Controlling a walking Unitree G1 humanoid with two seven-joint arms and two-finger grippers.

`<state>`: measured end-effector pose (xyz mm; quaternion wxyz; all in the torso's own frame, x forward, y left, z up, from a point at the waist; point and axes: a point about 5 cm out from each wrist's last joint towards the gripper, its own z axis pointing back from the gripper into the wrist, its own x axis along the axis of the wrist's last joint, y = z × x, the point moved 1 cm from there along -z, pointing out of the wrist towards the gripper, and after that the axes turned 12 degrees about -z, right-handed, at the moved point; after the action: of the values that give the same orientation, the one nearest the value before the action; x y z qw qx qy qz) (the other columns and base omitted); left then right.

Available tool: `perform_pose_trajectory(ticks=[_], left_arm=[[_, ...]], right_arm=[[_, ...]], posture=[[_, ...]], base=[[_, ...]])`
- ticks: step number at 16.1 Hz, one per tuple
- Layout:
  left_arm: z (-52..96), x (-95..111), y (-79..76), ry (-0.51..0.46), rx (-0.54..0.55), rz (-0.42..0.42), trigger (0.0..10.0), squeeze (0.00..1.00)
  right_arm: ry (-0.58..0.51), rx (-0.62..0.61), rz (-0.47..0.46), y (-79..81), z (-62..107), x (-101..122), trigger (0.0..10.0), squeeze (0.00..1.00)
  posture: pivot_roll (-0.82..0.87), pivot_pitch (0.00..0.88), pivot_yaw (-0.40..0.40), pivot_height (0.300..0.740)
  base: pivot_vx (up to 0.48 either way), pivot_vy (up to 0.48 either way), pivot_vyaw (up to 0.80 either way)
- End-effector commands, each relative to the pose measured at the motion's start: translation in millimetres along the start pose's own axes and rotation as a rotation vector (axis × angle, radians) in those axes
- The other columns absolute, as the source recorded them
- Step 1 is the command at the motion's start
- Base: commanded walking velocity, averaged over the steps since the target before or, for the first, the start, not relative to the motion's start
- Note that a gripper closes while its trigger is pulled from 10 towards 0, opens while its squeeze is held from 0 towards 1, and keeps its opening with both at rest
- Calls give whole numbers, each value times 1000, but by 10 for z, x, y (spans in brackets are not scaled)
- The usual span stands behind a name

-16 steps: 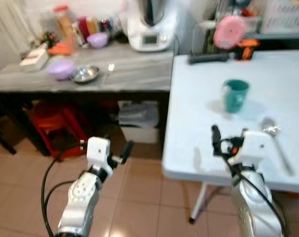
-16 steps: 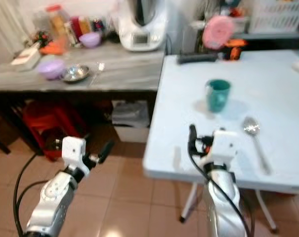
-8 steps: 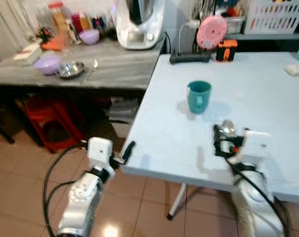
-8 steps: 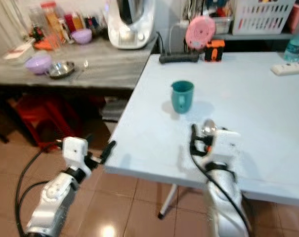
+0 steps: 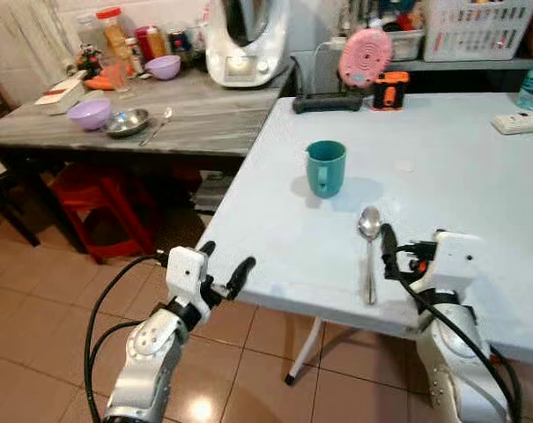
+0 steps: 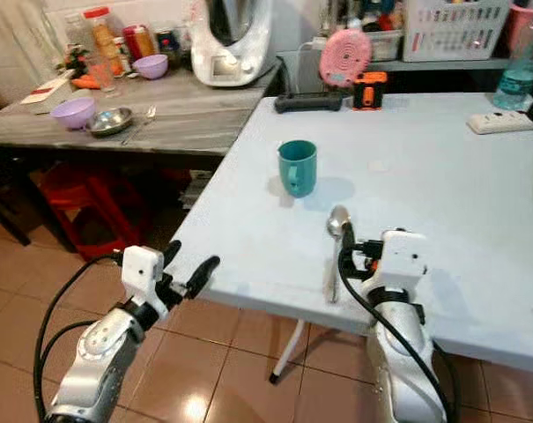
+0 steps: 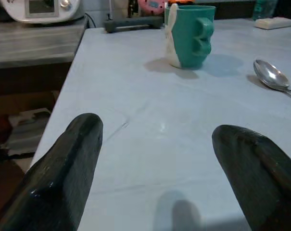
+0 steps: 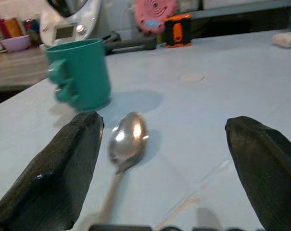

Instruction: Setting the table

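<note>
We are standing at the white table (image 5: 477, 176), both grippers spread and empty.

The teal mug (image 5: 325, 167) is sitting mid-table; the spoon (image 5: 369, 247) is lying nearer us, handle toward the edge, just beside our right gripper (image 5: 388, 256). Our left gripper (image 5: 224, 269) is hovering at the table's corner.

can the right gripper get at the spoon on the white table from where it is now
Probably yes. The right gripper is open just above the table edge, with the spoon lying flat between and just ahead of its fingers. Nothing stands between them; the teal mug sits farther back, clear of the path.
</note>
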<state>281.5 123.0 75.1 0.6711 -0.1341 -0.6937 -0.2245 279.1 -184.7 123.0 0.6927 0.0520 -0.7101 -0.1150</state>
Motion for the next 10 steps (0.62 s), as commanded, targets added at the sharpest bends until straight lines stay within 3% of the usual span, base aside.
perform_pose_trajectory(ticks=[1, 5, 10], left_arm=[[-6, 48, 8, -20, -45, -34, 10000, 0], [19, 79, -167, -56, -244, -88, 10000, 0], [0, 104, -231, -80, -288, -79, 10000, 0]], right_arm=[[26, 17, 9, 77, -39, -23, 10000, 0], [123, 15, 23, 119, -72, -156, 10000, 0], [219, -30, 35, 153, -196, -272, 10000, 0]], posture=[[-98, 0, 134, 740], [-98, 0, 134, 740], [-110, 1, 141, 740]], base=[[0, 0, 0], [0, 0, 0], [0, 0, 0]])
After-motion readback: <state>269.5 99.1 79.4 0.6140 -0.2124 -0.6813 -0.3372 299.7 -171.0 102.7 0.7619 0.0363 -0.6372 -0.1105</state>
